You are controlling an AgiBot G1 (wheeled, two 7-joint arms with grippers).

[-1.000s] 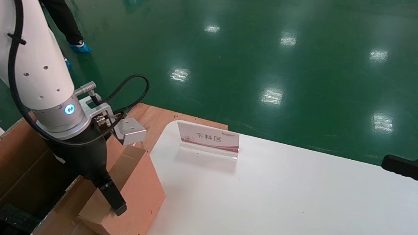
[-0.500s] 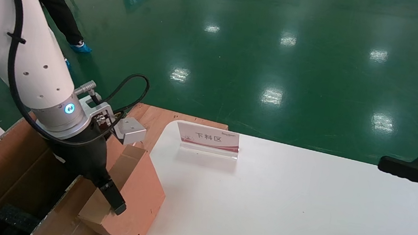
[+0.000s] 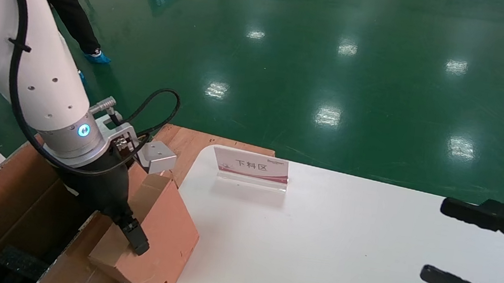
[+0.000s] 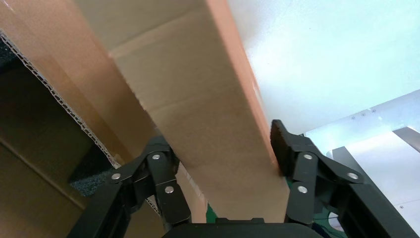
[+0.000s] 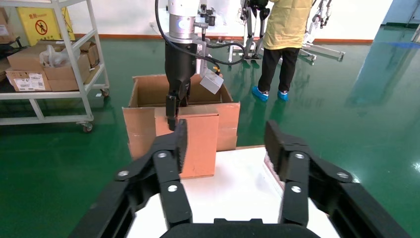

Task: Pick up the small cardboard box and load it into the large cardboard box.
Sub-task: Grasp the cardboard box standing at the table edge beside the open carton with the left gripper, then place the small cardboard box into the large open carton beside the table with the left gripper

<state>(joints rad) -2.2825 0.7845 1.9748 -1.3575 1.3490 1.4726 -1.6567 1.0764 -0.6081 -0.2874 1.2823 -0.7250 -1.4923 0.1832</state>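
While the small cardboard box (image 3: 158,240) is tilted at the left edge of the white table (image 3: 340,248), the left gripper is closing across its narrow tan edge, one black finger (image 3: 136,240) being seen pressed against the reddish-brown broad face. A small recycling mark is shown near the box's lower corner. The box is positioned just beside the large cardboard box (image 3: 8,208), over that carton's near flap, and black foam (image 3: 18,262) is seen inside the carton. The right gripper (image 3: 460,249) is held above the right side of the table, well apart from both boxes, with its jaws spread wide and nothing between them. A sign stand (image 3: 251,168) is set at the far edge of the table.
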